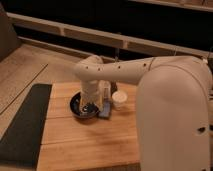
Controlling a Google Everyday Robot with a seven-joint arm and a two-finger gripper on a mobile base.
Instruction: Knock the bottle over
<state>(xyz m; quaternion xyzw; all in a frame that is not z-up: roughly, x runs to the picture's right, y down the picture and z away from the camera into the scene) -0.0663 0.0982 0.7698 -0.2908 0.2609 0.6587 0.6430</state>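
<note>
We saw the robot's white arm (125, 72) reach in from the right and bend down at the wrist. That put the gripper (90, 107) well above the dark round bowl (75, 106) near the middle of the pale wooden table (85, 142). The wrist hid too much for us to tell whether the gripper was apart or together, but it did not appear to be holding anything.

The small slim whitish bottle (105, 91) stood upright just to the right of the gripper, between the bowl and the short round white cup (120, 99). We could not say whether the gripper touched the bottle or was only close to it. A small bluish object (106, 114), perhaps a flat packet, lay at the bottle's foot. A dark mat (22, 125) lay along the table's left edge, well away from all this.

We judged that the gripper had to push the bottle sideways, not lift it. A knock needs only a sideways sweep, and the bottle looked narrow enough to tip easily. As the bottle was upright, the task was not yet done. The cup stood close on the far side, so a push to the right risked toppling the cup too or pinning the bottle against it.
</note>
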